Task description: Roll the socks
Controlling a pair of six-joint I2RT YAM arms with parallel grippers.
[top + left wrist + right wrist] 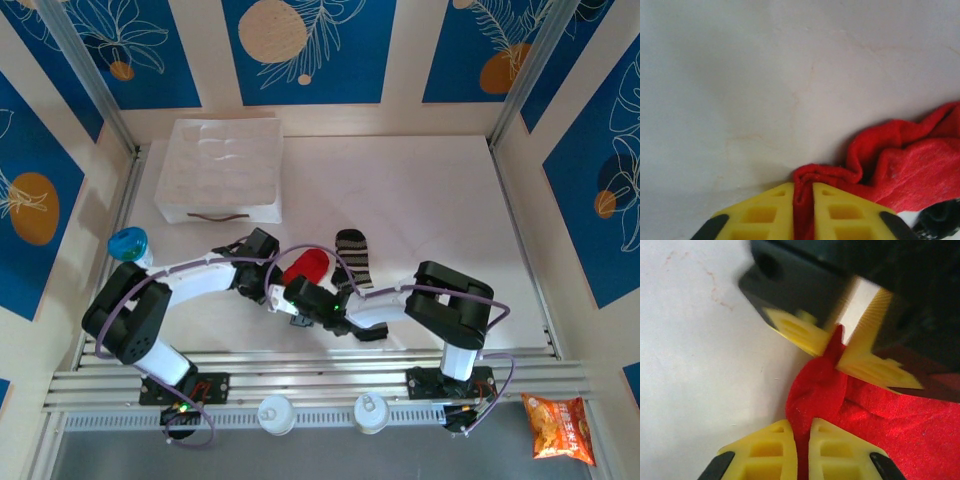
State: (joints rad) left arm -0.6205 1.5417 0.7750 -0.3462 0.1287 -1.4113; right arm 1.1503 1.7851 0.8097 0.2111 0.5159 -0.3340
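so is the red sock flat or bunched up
Bunched: the red sock is crumpled in folds, pinched by the left pincer and right pincer.

Striped sock [352,252] near end hidden under right arm [385,305].

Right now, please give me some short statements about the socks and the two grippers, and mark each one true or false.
1. The left gripper is shut on the red sock. True.
2. The right gripper is open. False: it is also shut on the red sock.
3. The striped sock lies in the white tray. False: it lies on the table, beside the red sock.
4. Both grippers pinch the same sock. True.
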